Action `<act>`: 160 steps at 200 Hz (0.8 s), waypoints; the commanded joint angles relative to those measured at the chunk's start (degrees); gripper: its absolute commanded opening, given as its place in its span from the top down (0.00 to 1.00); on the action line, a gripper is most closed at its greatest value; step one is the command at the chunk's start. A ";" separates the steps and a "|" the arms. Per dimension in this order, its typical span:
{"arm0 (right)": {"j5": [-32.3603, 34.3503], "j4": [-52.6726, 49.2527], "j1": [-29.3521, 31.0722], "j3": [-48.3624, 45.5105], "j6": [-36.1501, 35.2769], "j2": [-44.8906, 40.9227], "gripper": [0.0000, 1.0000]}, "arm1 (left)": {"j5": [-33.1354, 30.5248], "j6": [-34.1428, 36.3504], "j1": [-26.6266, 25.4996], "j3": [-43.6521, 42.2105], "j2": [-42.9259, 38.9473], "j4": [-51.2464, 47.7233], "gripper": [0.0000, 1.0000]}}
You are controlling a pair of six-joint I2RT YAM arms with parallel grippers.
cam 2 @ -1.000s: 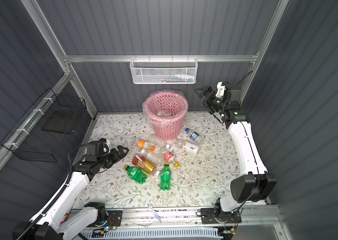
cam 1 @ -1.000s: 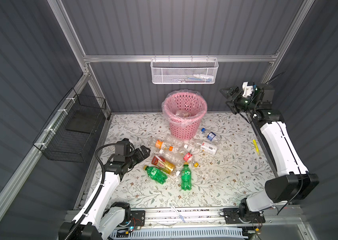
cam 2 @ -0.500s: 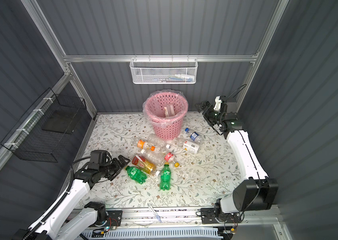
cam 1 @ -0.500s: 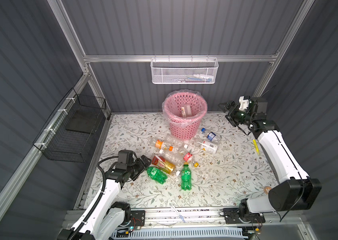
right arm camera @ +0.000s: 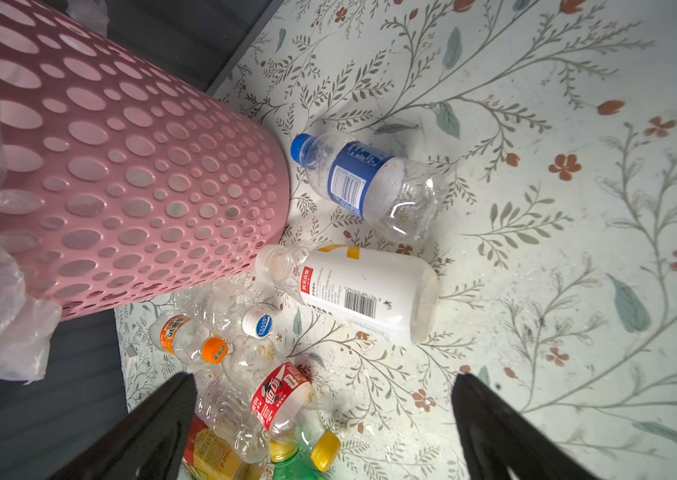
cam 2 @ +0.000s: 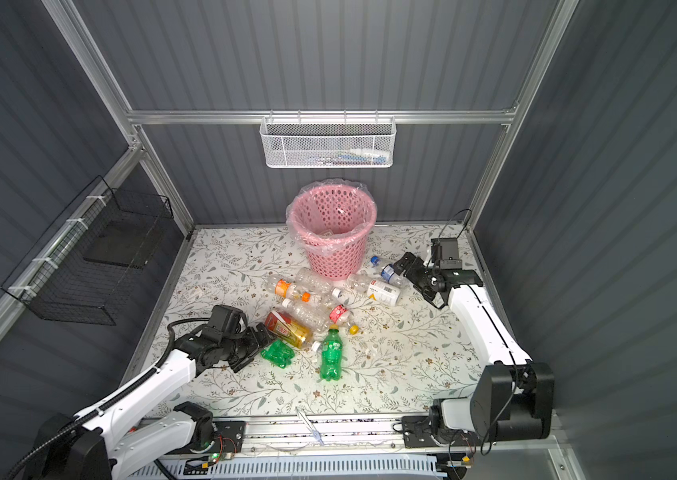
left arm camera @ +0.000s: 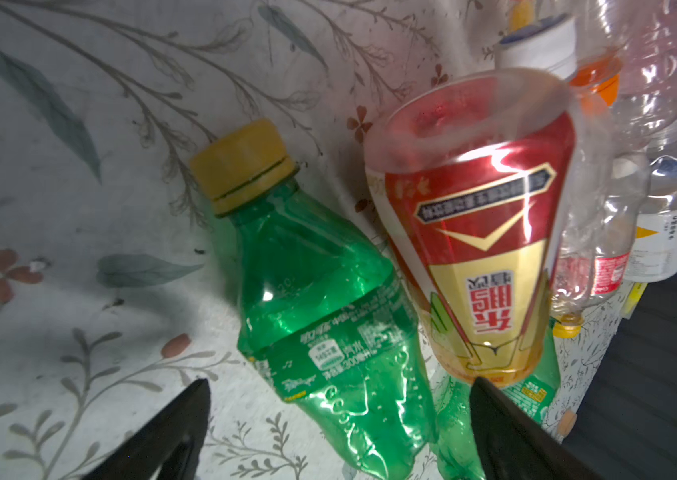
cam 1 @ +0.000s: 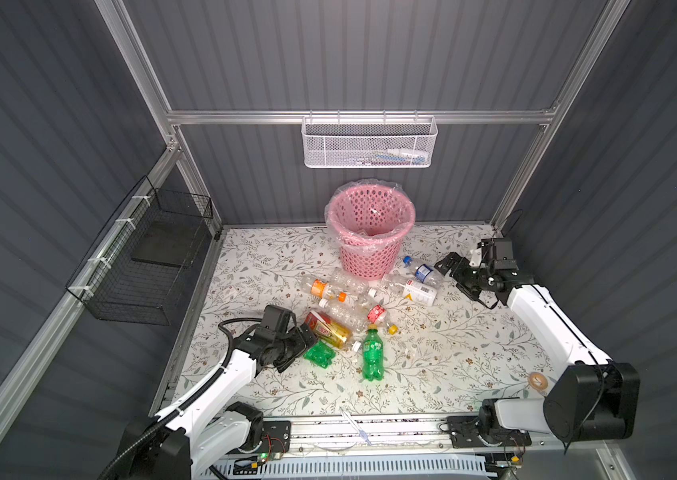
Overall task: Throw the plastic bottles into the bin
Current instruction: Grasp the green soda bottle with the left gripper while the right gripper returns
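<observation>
on the flowery desk (cam 1: 453,365), the squashed green bottle (cam 1: 320,354) lies right in front of the left jaws, which are wide open and empty. its long side points between them. the right jaws are wide too. the pink bin (cam 1: 370,262) stands far back.

The pink perforated bin (cam 1: 363,259) stands upright at the back of the floral mat, with a clear bag folded over its rim. The plastic bottles (cam 1: 343,309) lie on their sides in front of it. A blue-capped bottle (cam 1: 422,271) and a white-labelled bottle (cam 1: 416,291) are just beside its base. Nearer lie an orange-capped bottle (cam 1: 325,289), a red-labelled bottle (cam 1: 377,312), an amber tea bottle (cam 1: 328,330), a dented green bottle (cam 1: 320,354) and a fuller green bottle (cam 1: 371,353).
</observation>
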 commanded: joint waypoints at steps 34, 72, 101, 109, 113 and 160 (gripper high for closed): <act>1.84 1.42 -0.01 -1.93 0.16 -0.76 0.02 | -0.07 1.34 -0.92 0.33 4.87 2.71 0.02; 1.61 2.88 -0.08 -4.18 0.97 -1.35 0.02 | 0.56 2.37 -0.92 1.07 9.34 4.94 0.03; 2.28 3.23 -0.17 -5.45 0.61 -2.05 0.02 | 0.21 3.68 -0.92 2.41 12.06 5.26 0.06; 2.32 3.38 -0.26 -5.88 0.68 -2.09 0.02 | 0.19 4.10 -0.92 2.70 12.69 5.43 0.08; 2.24 3.61 -0.34 -6.07 0.74 -2.16 0.02 | 0.23 4.28 -0.91 2.76 13.01 5.44 0.09; 1.57 4.48 -0.87 -7.26 1.18 -2.23 0.02 | -0.03 6.67 -0.92 3.75 15.58 3.80 0.22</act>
